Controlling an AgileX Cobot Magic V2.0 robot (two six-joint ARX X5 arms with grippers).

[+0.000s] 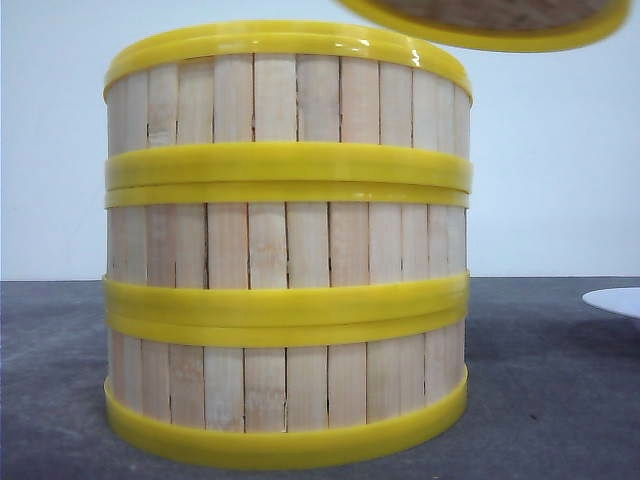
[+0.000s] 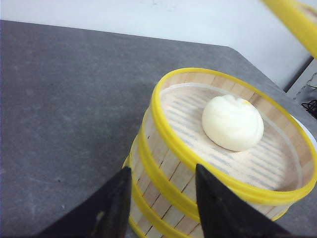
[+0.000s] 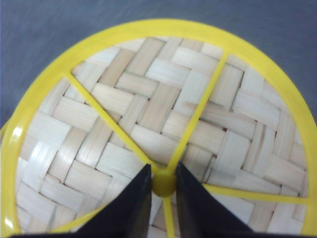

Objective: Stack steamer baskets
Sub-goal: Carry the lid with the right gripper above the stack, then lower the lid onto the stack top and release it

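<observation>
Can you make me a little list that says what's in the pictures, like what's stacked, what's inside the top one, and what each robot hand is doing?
stack: three steamer baskets, one on another, on the grey table
inside top basket: one white bun
lid: woven, yellow-rimmed, held in the air, not on the stack
right gripper: shut on the lid's centre knob
left gripper: open, holding nothing, beside the stack
far right: edge of a white plate

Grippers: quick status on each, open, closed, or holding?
Left gripper: open, empty, beside the steamer baskets.
Right gripper: shut on the lid, gripping its center knob.
</observation>
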